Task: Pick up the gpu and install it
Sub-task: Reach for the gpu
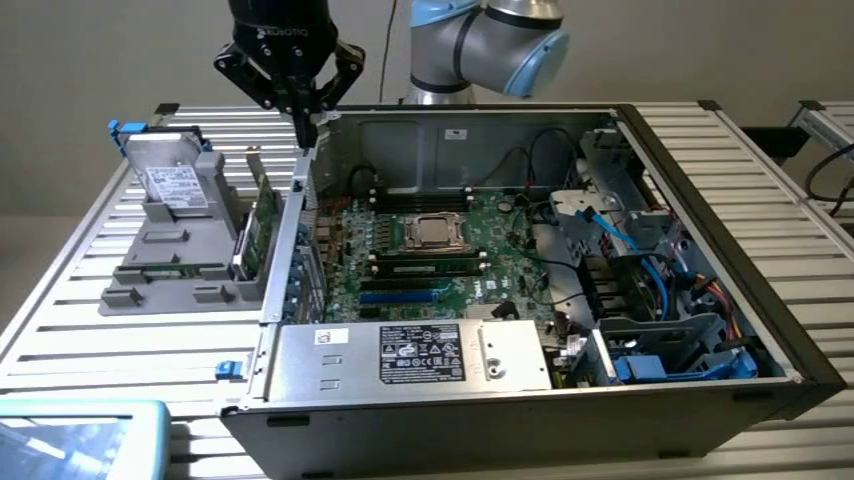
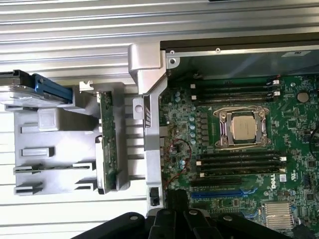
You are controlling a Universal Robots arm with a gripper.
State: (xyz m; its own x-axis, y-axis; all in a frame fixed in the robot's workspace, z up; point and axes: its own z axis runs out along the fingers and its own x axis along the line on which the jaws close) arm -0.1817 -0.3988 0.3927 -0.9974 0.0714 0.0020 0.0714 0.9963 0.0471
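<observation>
Tool (image 1: 310, 118) pinched together on nothing, hanging over the edge of the case wall (image 1: 287, 262), with the gpu (image 2: 106, 142) just outside it, on edge in the grey holder (image 2: 55, 144), long axis along that wall, bracket end toward the arm (image 1: 467, 40), open air above, hard drive (image 1: 170, 180) beyond in the same holder.

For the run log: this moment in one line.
gripper shut | near case wall | gpu upright in grey holder | not installed

ROBOTIQ stands on the gripper (image 1: 310, 128) body. DELL is printed in white on the motherboard (image 2: 189, 124), near the CPU (image 2: 242, 128). The print on the power-supply label (image 1: 420, 353) is too small to read.
</observation>
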